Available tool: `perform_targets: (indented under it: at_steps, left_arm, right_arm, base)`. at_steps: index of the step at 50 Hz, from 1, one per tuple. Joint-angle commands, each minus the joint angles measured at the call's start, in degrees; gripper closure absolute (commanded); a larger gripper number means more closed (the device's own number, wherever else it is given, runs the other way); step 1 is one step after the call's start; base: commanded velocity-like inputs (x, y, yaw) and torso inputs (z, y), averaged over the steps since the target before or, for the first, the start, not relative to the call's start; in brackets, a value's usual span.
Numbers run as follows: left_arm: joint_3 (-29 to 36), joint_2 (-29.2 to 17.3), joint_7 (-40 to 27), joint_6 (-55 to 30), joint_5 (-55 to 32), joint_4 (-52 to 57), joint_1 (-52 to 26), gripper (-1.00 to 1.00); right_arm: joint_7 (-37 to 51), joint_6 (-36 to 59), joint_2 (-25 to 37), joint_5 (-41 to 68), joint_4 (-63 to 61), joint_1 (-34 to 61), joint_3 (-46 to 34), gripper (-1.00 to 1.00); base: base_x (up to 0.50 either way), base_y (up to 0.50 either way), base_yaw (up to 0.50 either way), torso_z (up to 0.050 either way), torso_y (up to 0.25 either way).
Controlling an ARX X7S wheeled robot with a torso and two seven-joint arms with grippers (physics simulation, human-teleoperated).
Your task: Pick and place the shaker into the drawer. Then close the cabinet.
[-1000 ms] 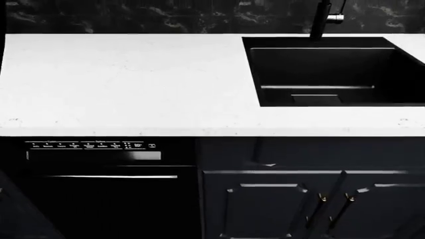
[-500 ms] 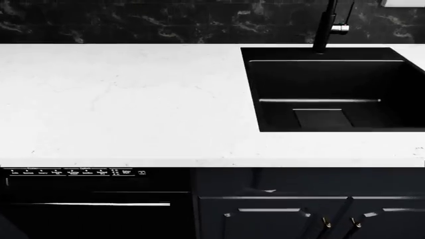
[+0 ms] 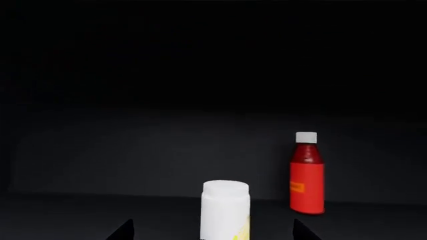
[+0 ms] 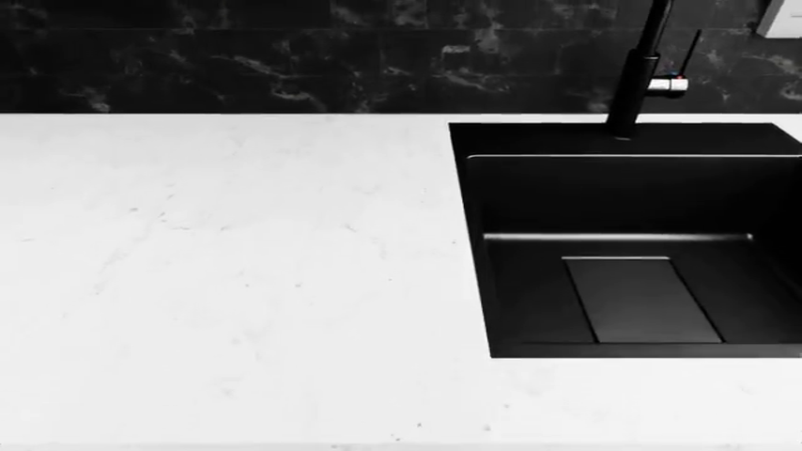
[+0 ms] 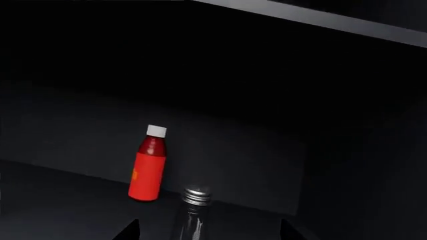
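Head view: 1 white countertop (image 4: 225, 282), 1 black sink (image 4: 501, 235), 1 black faucet (image 4: 641, 66), 1 dark marbled backsplash (image 4: 251, 56).

Left wrist view: 2 containers: 1 red bottle (image 3: 307, 175) with a white cap, 1 white bottle (image 3: 225, 210) with a white cap and a bit of yellow on it. 2 dark fingertips (image 3: 123, 231) at the frame edge.

Right wrist view: 2 containers: 1 red bottle, white cap, 1 clear shaker (image 5: 192, 215) with a ribbed silver cap. 2 dark fingertips (image 5: 130, 231) at the frame edge here as well.
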Motion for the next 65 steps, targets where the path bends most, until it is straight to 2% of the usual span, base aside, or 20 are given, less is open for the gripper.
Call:
perform_targets:
  at_steps: [1, 12, 27, 38, 42, 43, 51, 57, 61, 65]
  left_arm:
    - [2.3, 0.0, 0.5, -0.1, -1.9, 0.0, 0.3, -1.00]
    - [-1.3, 0.0, 0.7, -0.6, 2.2, 0.0, 0.8, -1.00]
    - [1.5, 0.0, 0.6, -0.3, -0.6, 0.0, 1.3, -1.00]
    - [1.3, 0.0, 0.8, -0.4, -0.3, 0.0, 1.3, -1.00]
    - [1.0, 0.0, 1.7, -0.8, -0.9, 0.0, 1.3, -1.00]
    - [1.0, 0.0, 2.3, -0.8, -1.0, 0.0, 1.3, 1.00]
    - [-3.5, 0.0, 2.9, 0.0, 2.7, 0.0, 1.0, 1.00]
    - [-12.0, 0.0, 0.3, 7.9, 6.5, 0.0, -4.9, 1.00]
    - [-19.3, 0.0, -0.8, 10.1, 13.8, 2.4, -4.9, 1.00]
    - [-19.5, 0.0, -1.3, 10.7, 14.7, 2.8, -4.9, 1.00]
  right_arm:
    - [0.1, -0.6, 0.2, 0.3, 0.9, 0.0, -0.1, -1.00]
    - [-3.0, 1.9, -0.2, 2.7, 1.6, 0.0, 0.4, -1.00]
    - [-3.1, 2.5, 0.1, 2.6, 2.7, 0.0, -0.2, -1.00]
    - [-3.9, 2.6, 0.1, 2.1, 3.4, 0.0, -0.6, -1.00]
    - [-3.5, 2.5, 0.2, 2.2, 3.8, 0.0, -0.5, -1.00]
    - [-3.4, 2.4, 0.3, 2.2, 3.9, 0.0, -0.6, -1.00]
    - [-2.8, 1.5, 0.5, 2.5, 5.1, 0.0, -1.0, -1.00]
    - [-3.0, 1.1, 0.6, 3.0, 5.7, 0.0, -1.5, -1.00]
    - [-2.8, 1.3, 0.6, 3.6, 5.7, 0.0, -1.8, -1.00]
    - [-3.0, 1.5, 0.5, 3.5, 5.4, 0.0, -1.4, -1.00]
  base:
    - [0.50, -0.08, 0.00, 0.000, 0.000]
    - [0.32, -0.04, 0.00, 0.000, 0.001]
    - [0.00, 0.00, 0.00, 0.000, 0.000]
    - [0.50, 0.00, 0.00, 0.000, 0.000]
    - [0.00, 0.00, 0.00, 0.000, 0.000]
    - [0.00, 0.00, 0.00, 0.000, 0.000]
    - [0.00, 0.00, 0.00, 0.000, 0.000]
    - [0.00, 0.00, 0.00, 0.000, 0.000]
    - [0.00, 0.00, 0.00, 0.000, 0.000]
    - [0.00, 0.00, 0.00, 0.000, 0.000]
